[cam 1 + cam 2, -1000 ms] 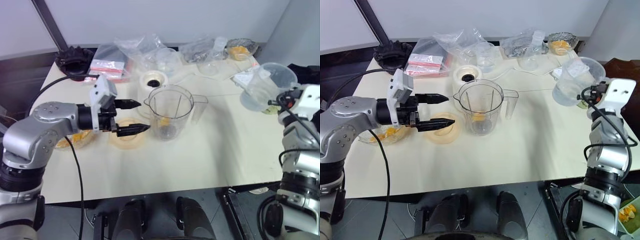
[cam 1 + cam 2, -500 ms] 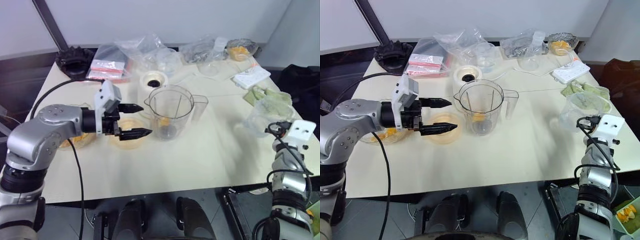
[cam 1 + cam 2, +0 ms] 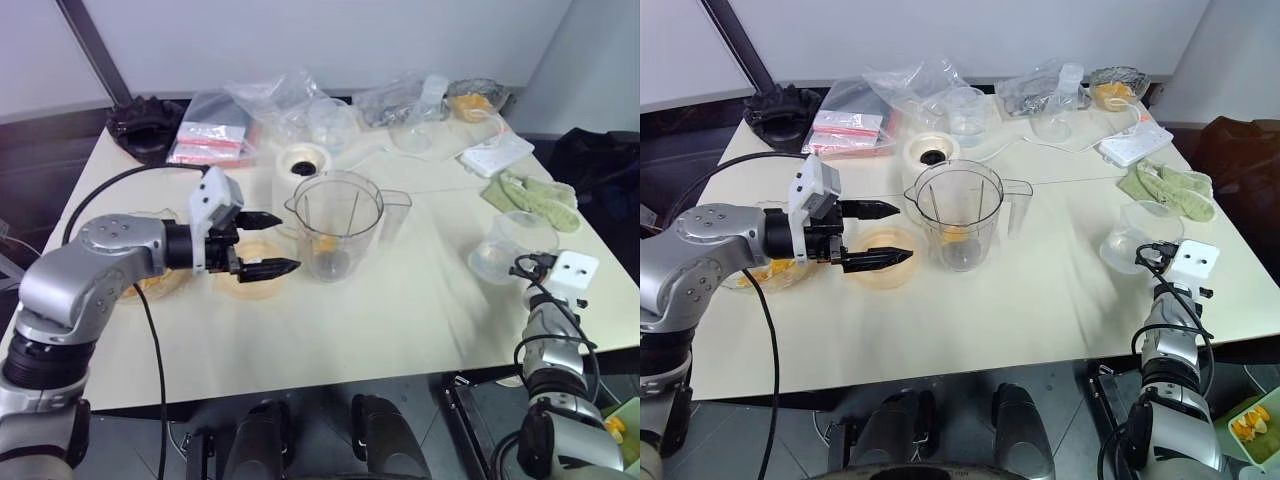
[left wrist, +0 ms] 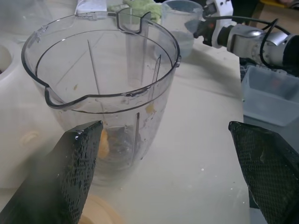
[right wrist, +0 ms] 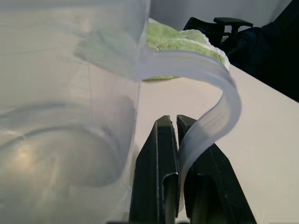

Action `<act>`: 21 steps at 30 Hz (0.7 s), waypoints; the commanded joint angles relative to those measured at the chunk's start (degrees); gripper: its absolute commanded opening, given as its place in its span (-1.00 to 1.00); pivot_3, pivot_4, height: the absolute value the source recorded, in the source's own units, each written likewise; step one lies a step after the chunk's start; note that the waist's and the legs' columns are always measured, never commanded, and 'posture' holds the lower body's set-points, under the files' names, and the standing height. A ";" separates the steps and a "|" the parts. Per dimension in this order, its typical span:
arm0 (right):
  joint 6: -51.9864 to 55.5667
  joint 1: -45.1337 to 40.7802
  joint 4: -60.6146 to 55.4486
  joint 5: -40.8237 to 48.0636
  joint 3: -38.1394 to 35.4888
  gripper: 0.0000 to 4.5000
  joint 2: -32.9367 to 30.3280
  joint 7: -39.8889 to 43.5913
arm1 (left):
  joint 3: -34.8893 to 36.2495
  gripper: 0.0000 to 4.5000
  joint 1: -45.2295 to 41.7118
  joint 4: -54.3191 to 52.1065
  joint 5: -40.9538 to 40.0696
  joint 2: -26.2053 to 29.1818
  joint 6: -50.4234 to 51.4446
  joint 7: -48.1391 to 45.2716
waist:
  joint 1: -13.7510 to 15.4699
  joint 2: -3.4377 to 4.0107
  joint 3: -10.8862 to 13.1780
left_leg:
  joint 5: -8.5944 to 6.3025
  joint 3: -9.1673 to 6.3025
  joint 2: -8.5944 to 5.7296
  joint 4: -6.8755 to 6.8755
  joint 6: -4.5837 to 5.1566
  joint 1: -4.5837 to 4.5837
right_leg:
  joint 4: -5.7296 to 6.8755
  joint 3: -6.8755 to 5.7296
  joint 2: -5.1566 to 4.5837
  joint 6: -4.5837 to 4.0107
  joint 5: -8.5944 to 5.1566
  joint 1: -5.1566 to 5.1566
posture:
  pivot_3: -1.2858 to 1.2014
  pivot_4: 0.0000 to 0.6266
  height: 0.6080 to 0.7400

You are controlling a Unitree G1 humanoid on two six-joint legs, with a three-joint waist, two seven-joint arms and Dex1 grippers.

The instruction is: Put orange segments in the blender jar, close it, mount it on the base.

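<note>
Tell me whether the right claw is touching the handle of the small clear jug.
Touching. The right wrist view shows the right claw with its two black fingers pressed against either side of the small clear jug's strap handle.

I see the blender jar [image 3: 335,225] standing mid-tabletop [image 3: 400,310] with orange segments [image 3: 325,243] in it. The base [image 3: 303,163] stands just behind it, a lid [image 3: 252,277] to its left, and a smaller jug [image 3: 510,245] well to its right, near the tabletop's edge.
</note>
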 commanded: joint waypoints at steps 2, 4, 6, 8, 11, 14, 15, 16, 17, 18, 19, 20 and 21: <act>-1.88 -0.25 0.65 0.09 0.43 0.11 -1.40 -0.32 | 0.71 1.00 0.22 -0.87 0.23 0.20 -0.97 0.05 | -0.14 0.00 0.00 | 0.00 0.00 0.00 0.00 0.00 0.00 | 0.00 0.00 0.00 0.00 0.00 0.00 | 0.03 -0.52 1.00; -2.04 0.29 0.61 -0.22 0.69 0.57 -1.51 -0.79 | 0.75 1.00 0.31 -0.86 0.28 0.28 -0.99 0.05 | -0.24 -0.01 0.00 | 0.00 0.02 0.01 0.00 0.00 0.03 | 0.00 0.02 0.00 0.00 0.00 0.00 | 0.03 -0.52 1.00; -1.97 1.07 0.17 -0.46 1.12 0.99 -1.58 -1.06 | 0.75 1.00 0.32 -0.78 0.34 0.33 -1.01 0.04 | -0.25 -0.02 0.00 | 0.00 0.01 0.02 0.00 0.00 0.06 | 0.01 0.02 0.01 0.00 0.00 0.01 | 0.03 -0.52 1.00; -1.93 2.02 -0.55 -0.71 1.67 0.99 -1.57 -0.92 | 0.65 1.00 0.24 -0.64 0.48 0.29 -1.04 0.09 | -0.24 -0.05 -0.02 | 0.00 -0.01 0.02 -0.01 0.00 0.16 | 0.01 0.03 0.04 -0.01 0.00 0.08 | 0.03 -0.52 1.00; -1.75 4.82 -4.35 -0.81 2.83 0.99 -0.89 0.02 | 0.50 1.00 0.05 -0.26 0.80 0.25 -1.18 0.04 | -0.06 -0.08 -0.04 | -0.01 -0.04 0.02 -0.03 0.00 0.25 | 0.01 0.02 0.04 -0.01 -0.02 0.17 | 0.03 -0.52 1.00; -1.06 8.34 -9.84 -0.47 3.52 0.99 0.18 0.06 | 0.37 1.00 -0.10 0.37 1.19 0.18 -1.50 -0.05 | -0.04 -0.11 -0.05 | -0.01 -0.04 0.02 -0.03 -0.01 0.25 | -0.01 0.02 0.04 0.01 -0.03 0.19 | 0.03 -0.52 1.00; -0.68 9.33 -11.36 -0.25 3.59 0.99 0.40 -0.01 | 0.28 1.00 -0.16 0.61 1.37 0.11 -1.63 -0.09 | -0.09 -0.12 -0.05 | -0.01 -0.04 0.02 -0.03 -0.01 0.25 | -0.01 0.02 0.04 0.05 -0.05 0.19 | 0.03 -0.52 1.00; -0.35 10.38 -12.93 -0.25 3.63 0.99 0.49 -0.28 | 0.15 1.00 -0.22 0.87 1.58 0.01 -1.79 -0.15 | -0.08 -0.11 -0.05 | -0.01 -0.04 0.03 -0.03 -0.01 0.26 | -0.01 0.03 0.04 0.06 -0.06 0.19 | 0.03 -0.52 1.00; 0.05 11.44 -14.72 -0.08 3.58 0.99 0.65 -0.43 | 0.05 1.00 -0.27 1.16 1.76 -0.08 -1.96 -0.26 | -0.04 -0.11 -0.05 | -0.01 -0.04 0.03 -0.03 -0.01 0.26 | -0.01 0.02 0.04 0.07 -0.07 0.19 | 0.03 -0.52 1.00; 0.51 12.26 -16.24 0.08 3.54 0.99 0.77 -0.51 | -0.03 1.00 -0.32 1.40 1.91 -0.16 -2.11 -0.35 | -0.03 -0.11 -0.05 | -0.01 -0.04 0.03 -0.03 -0.01 0.26 | -0.01 0.02 0.03 0.09 -0.08 0.19 | 0.03 -0.52 1.00; 0.97 12.98 -17.64 0.22 3.51 0.99 0.86 -0.48 | -0.14 1.00 -0.39 1.69 2.08 -0.26 -2.26 -0.41 | 0.00 -0.11 -0.05 | -0.01 -0.04 0.03 -0.03 -0.01 0.26 | -0.01 0.02 0.03 0.12 -0.10 0.19 | 0.03 -0.52 1.00; 1.33 13.63 -19.00 0.33 3.55 0.99 0.95 -0.28 | -0.30 1.00 -0.47 2.16 2.36 -0.36 -2.51 -0.55 | 0.00 -0.11 -0.05 | -0.01 -0.04 0.03 -0.03 -0.01 0.26 | -0.01 0.02 0.02 0.15 -0.12 0.19 | 0.03 -0.52 1.00; 1.56 14.38 -20.48 0.22 3.63 0.99 0.92 -0.11 | -0.44 1.00 -0.51 2.64 2.68 -0.45 -2.82 -0.71 | 0.02 -0.11 -0.05 | -0.01 -0.04 0.03 -0.03 -0.01 0.26 | -0.01 0.02 0.02 0.15 -0.12 0.19 | 0.03 -0.52 1.00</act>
